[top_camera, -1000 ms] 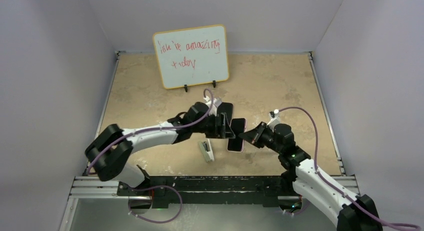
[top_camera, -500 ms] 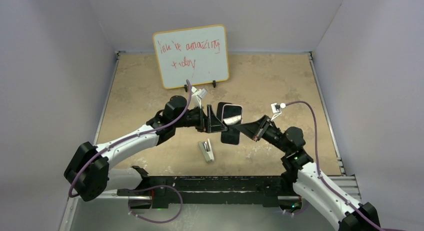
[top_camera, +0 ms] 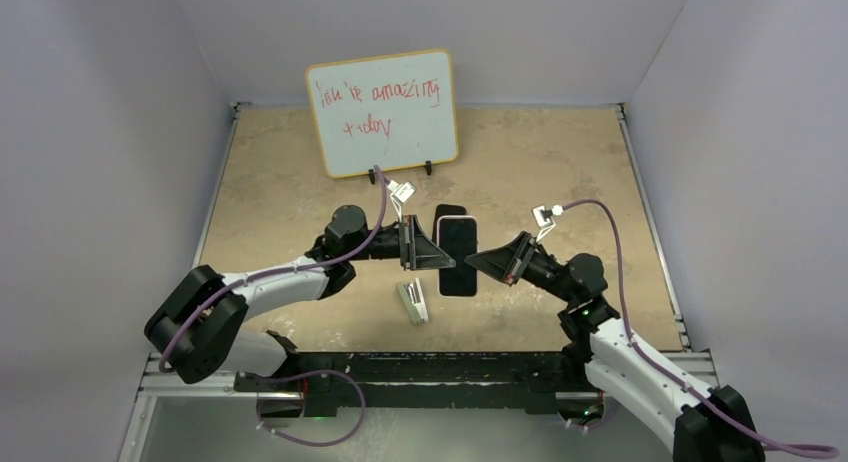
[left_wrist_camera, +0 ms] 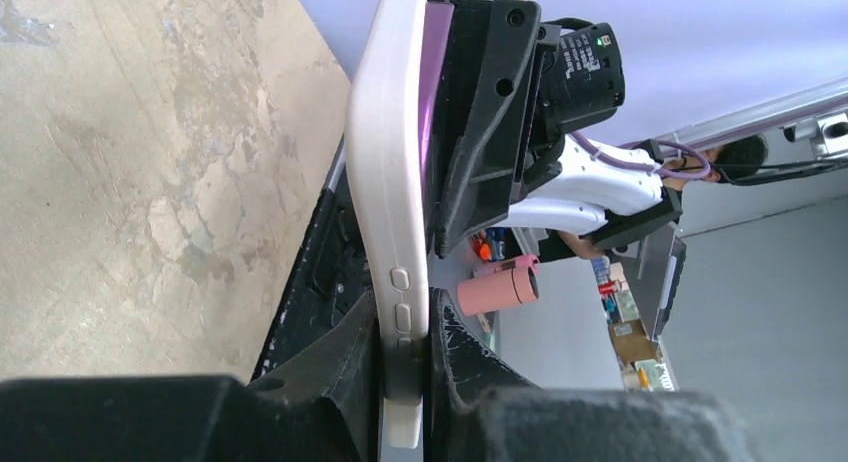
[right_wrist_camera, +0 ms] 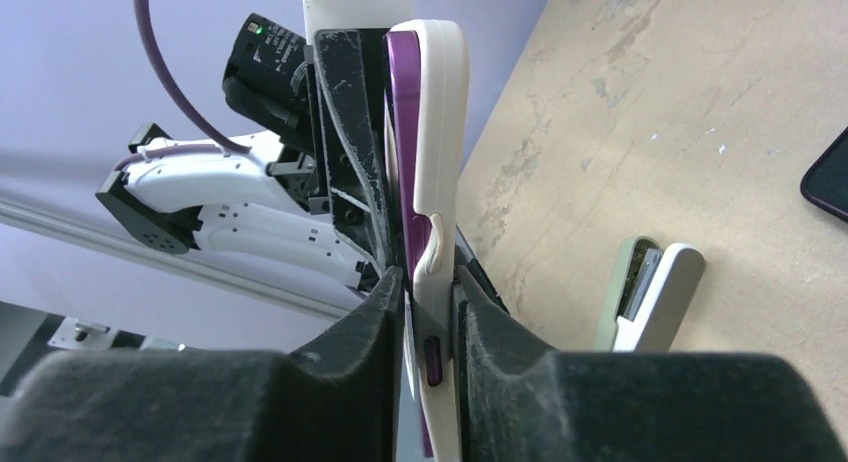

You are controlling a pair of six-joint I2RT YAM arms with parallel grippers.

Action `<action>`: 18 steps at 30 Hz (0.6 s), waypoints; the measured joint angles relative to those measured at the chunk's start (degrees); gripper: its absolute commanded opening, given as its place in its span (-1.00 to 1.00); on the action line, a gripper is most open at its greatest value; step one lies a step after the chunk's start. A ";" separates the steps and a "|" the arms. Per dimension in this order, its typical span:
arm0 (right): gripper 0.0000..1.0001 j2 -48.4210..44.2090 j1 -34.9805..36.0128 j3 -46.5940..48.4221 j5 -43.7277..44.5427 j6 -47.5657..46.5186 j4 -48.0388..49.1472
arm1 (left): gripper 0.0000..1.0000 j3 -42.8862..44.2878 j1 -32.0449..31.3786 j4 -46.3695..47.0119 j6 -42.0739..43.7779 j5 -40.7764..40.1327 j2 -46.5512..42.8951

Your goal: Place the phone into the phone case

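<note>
Two grips: I see both clenched.
Left pincer (top_camera: 440,250): grasping phone case (left_wrist_camera: 385,182).
Right pincer (top_camera: 478,262): grasping phone (right_wrist_camera: 400,132), flat against case.
Stapler (top_camera: 412,302): tabletop (top_camera: 560,162), 7 o'clock of phone.

The right gripper (right_wrist_camera: 428,282) pinches a purple phone (right_wrist_camera: 402,132) and its whitish case (right_wrist_camera: 440,112) edge-on, a stapler (right_wrist_camera: 650,292) lying on the tan table (right_wrist_camera: 700,102) nearby.

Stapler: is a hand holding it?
No, the stapler lies free on the table, with nothing gripping it.
</note>
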 measured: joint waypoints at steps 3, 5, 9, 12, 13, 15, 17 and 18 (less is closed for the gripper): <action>0.13 -0.37 -0.04 -0.02 -0.39 -0.52 -1.05 | -1.00 -1.25 0.00 5.46 -2.56 1.03 1.60; 0.36 -1.44 -0.02 0.02 -1.29 -1.46 -2.10 | -1.00 -2.03 0.04 6.67 -3.50 1.01 2.36; 0.47 -3.58 0.00 0.02 -2.80 -3.32 -5.03 | -1.00 -2.58 0.04 7.82 -3.87 0.83 2.49; 0.47 -3.76 0.00 0.00 -4.22 -4.17 -6.47 | -1.00 -2.58 0.04 8.46 -3.41 0.59 2.25; 0.46 -3.56 0.00 0.00 -4.70 -4.48 -6.82 | -1.00 -2.58 0.04 8.63 -3.32 0.46 2.14; 0.35 -2.97 0.00 0.00 -5.90 -4.87 -7.34 | -1.00 -2.58 0.04 8.94 -3.15 0.44 1.81; 0.20 -2.14 0.02 0.00 -6.71 -5.27 -7.72 | -1.00 -2.58 0.04 9.46 -2.71 0.42 1.70; 0.13 -1.75 0.02 0.00 -7.23 -5.44 -7.96 | -1.00 -2.58 0.04 9.66 -2.40 0.42 1.70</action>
